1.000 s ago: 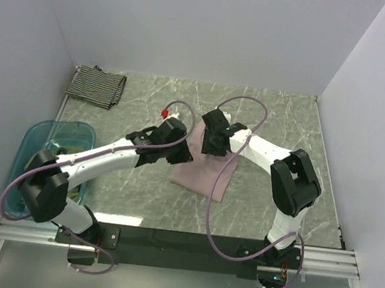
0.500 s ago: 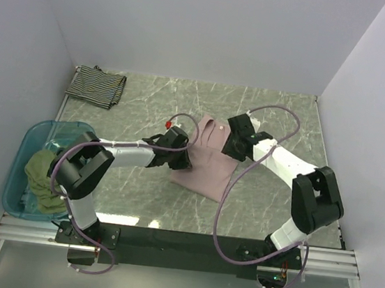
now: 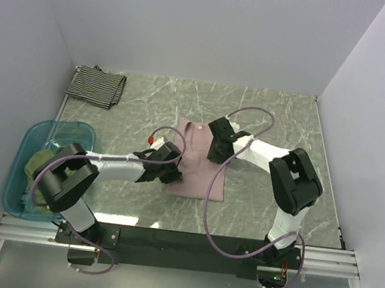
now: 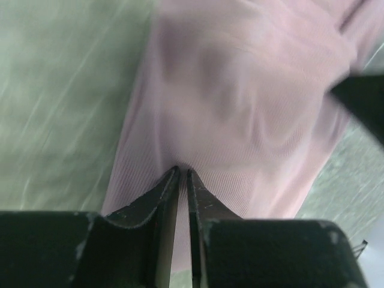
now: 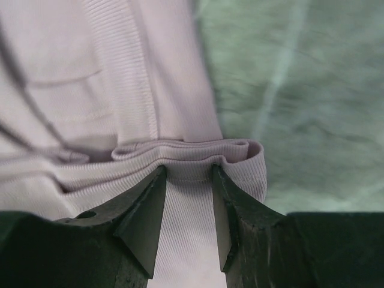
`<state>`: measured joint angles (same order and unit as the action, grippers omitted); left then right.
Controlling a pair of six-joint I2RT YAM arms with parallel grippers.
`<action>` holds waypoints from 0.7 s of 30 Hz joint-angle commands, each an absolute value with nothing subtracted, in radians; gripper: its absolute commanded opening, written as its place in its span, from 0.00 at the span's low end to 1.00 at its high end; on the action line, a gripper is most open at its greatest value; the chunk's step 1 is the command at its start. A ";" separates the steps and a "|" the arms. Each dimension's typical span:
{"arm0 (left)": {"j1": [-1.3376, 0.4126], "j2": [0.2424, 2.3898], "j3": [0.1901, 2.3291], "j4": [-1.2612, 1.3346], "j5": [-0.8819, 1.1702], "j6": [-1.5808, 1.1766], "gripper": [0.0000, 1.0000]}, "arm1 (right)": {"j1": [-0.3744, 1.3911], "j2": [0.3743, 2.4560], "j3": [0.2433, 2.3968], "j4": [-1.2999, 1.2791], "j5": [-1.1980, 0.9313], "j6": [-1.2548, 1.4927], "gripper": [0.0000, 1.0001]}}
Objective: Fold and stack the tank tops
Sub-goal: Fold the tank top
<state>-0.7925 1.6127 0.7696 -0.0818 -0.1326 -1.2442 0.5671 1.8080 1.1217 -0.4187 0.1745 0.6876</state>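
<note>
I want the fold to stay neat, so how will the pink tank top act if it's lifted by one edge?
The pink tank top would probably droop: it is thin, wrinkled ribbed cloth. It bunches at the right claw, so pushing likely rumples it rather than sliding it flat.

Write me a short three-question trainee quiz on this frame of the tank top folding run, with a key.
1. True or false: the striped tank top lies folded at the far left corner of the table, apart from both arms.
2. Which garment do both hands work on? A. the olive-green one B. the mauve-pink tank top C. the striped one
3. Fill in: the olive-green tank top sits inside the blue ____.

Key
1. True.
2. B. The left hand is pinched on the cloth near its near-left edge; the right hand has a rolled fold of the same cloth between its fingers.
3. Tub.
</note>
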 commanded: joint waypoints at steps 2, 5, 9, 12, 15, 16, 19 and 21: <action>-0.839 1.522 0.663 -0.244 -0.169 -1.350 0.19 | 0.620 1.882 1.200 -0.417 0.182 0.634 0.44; -0.847 1.462 0.621 -0.248 -0.155 -1.350 0.20 | 0.623 1.881 1.195 -0.426 0.192 0.612 0.44; -0.813 1.396 0.670 -0.290 -0.187 -1.273 0.24 | 0.618 1.806 1.146 -0.446 0.235 0.618 0.45; -0.761 1.352 0.741 -0.314 -0.207 -1.195 0.26 | 0.618 1.734 1.120 -0.460 0.242 0.632 0.45; -0.654 1.374 0.822 -0.314 -0.186 -1.103 0.27 | 0.620 1.658 1.077 -0.454 0.248 0.655 0.45; -0.628 1.391 0.865 -0.286 -0.167 -1.076 0.27 | 0.620 1.622 1.065 -0.453 0.250 0.672 0.45; -0.560 1.500 1.004 -0.295 -0.210 -1.007 0.26 | 0.618 1.559 1.013 -0.417 0.249 0.698 0.45; -0.528 1.607 1.078 -0.296 -0.218 -0.970 0.26 | 0.620 1.542 1.009 -0.399 0.252 0.690 0.45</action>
